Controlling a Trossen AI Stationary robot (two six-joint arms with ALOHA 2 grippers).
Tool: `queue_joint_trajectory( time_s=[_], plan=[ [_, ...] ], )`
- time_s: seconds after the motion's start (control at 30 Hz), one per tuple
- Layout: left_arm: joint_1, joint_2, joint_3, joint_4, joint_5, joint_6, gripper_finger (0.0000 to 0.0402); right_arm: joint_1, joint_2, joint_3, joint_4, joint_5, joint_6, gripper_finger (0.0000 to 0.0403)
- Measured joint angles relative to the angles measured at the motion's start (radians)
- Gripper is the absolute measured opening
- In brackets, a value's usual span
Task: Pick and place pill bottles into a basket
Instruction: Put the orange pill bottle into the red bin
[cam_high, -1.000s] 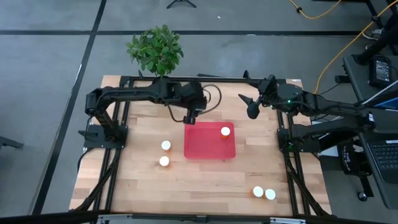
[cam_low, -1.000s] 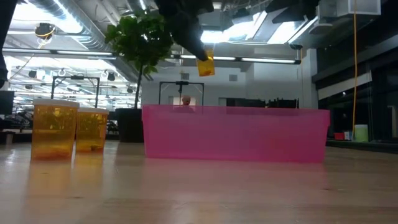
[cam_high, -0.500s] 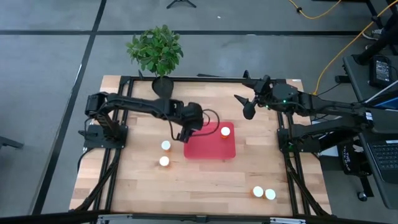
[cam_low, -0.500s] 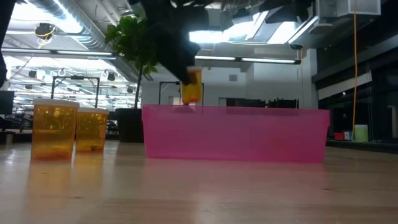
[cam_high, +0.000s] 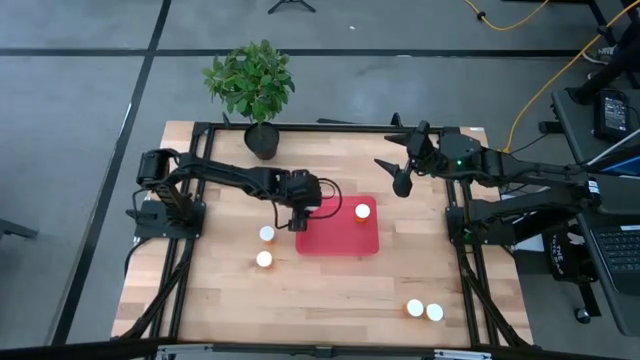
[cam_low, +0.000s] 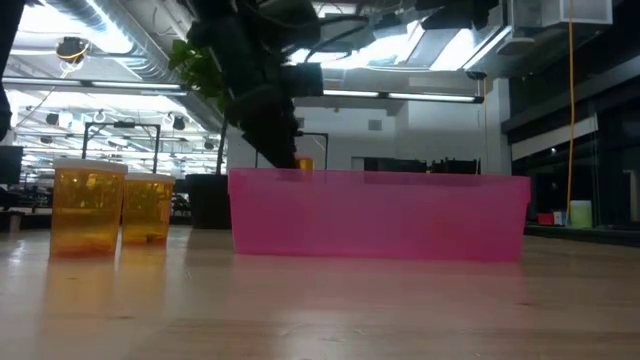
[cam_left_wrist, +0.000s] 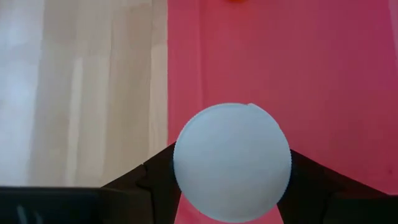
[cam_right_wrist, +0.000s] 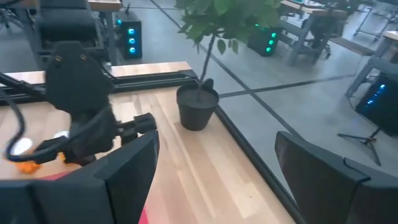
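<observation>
My left gripper (cam_high: 301, 218) is shut on a pill bottle (cam_left_wrist: 231, 160) over the left part of the red basket (cam_high: 345, 240). In the low view the bottle's orange body (cam_low: 305, 164) shows just above the basket's rim (cam_low: 380, 178). One bottle (cam_high: 362, 211) stands in the basket. Two bottles (cam_high: 267, 233) (cam_high: 264, 259) stand on the table left of the basket, and two more (cam_high: 415, 308) (cam_high: 434, 312) stand at the near right. My right gripper (cam_high: 400, 172) is open and empty, above the table's far right. My left gripper pinches the bottle between its two fingers (cam_left_wrist: 155, 177), one on each side. The fingers come from above, pointing down. The white cap (cam_left_wrist: 186, 155) faces up and hides the place of contact. The bottle is upright; the basket's wall hides whether its base touches the floor.
A black pot with a green plant (cam_high: 262, 140) stands at the table's far edge, left of the middle. A black frame (cam_high: 330, 127) runs along the far edge and both sides. Bare wood (cam_high: 330, 300) lies near the front edge.
My left gripper has gone toward the table's near edge and down, from beyond the basket's far rim to over its left part, still shut on the bottle. The bottle has sunk from well above the rim to just at it, and has come from tilted to upright.
</observation>
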Motion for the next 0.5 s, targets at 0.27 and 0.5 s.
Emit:
queue_joint_trajectory(
  time_s=[0.27,0.5],
  plan=[
    [-0.003,0.000,-0.086,0.055,0.003,-0.093,0.0206,0.000,-0.008,0.000,-0.001,-0.041,-0.006,0.0323],
    [-0.001,0.000,-0.085,0.054,0.059,-0.148,0.0256,0.000,-0.008,0.000,-0.002,-0.043,-0.030,0.0323]
  ],
)
